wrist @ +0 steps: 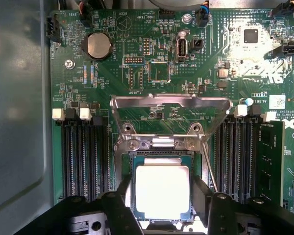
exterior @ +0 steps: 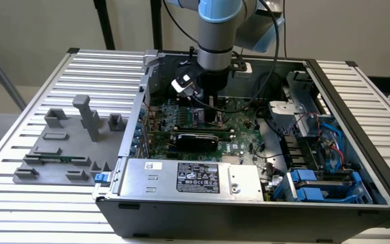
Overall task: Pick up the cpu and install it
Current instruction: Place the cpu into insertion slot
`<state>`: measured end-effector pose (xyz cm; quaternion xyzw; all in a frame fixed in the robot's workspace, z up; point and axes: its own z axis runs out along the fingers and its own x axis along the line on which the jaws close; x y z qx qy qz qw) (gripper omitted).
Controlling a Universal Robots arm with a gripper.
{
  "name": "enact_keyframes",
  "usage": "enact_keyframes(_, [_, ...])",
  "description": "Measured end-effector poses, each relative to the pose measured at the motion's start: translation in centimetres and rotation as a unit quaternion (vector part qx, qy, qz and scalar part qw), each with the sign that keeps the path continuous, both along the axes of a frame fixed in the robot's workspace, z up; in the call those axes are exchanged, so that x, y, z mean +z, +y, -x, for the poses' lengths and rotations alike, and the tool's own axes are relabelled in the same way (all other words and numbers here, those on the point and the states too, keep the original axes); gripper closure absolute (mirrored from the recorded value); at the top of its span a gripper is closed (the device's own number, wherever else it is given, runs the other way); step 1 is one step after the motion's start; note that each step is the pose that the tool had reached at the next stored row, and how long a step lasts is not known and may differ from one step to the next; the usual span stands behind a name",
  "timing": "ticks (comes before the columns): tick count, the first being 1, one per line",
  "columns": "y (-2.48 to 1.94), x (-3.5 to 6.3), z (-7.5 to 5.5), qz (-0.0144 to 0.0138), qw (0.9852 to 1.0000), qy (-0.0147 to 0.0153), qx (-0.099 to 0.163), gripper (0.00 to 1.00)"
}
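1. Nearest me in the exterior view, the slatted table [exterior: 19,203] carried the open computer case [exterior: 249,218]. A grey tray of blocks [exterior: 66,152] lay on the slats at the exterior view's left of the case.
2. Just inside the case's near wall I saw the silver power supply [exterior: 195,178]. The blue drive holders [exterior: 317,185] sat on the exterior view's right of it.
3. Beyond those lay the green board [exterior: 242,140]. The gripper [exterior: 212,104] reached down to it from the arm [exterior: 217,30], near the middle of the case.
4. Through the wrist camera I found the chip [wrist: 162,193] lying flat in its socket [wrist: 126,164] on the board, silvery top up and square with the socket's edges.
5. The gripper was spread, with its dark fingers [wrist: 123,196] standing one at each of two opposite sides of the chip, just beside its edges. I could not tell whether they touched it.
6. Past the chip, the metal hold-down frame [wrist: 169,103] stood swung up off the socket.
7. Long black slots [wrist: 83,161] flanked the socket on both sides.
8. Farther along the board sat a round battery [wrist: 98,45].
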<state>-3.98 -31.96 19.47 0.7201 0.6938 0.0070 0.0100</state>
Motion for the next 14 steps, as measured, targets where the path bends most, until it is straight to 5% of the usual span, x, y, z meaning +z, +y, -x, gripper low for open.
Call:
enact_keyframes(8, [-0.02,0.16,0.0,0.0005,1.0,0.0003,0.0,0.37])
enact_keyframes(14, [-0.02,1.4,0.0,0.0004,1.0,0.0003,0.0,0.37])
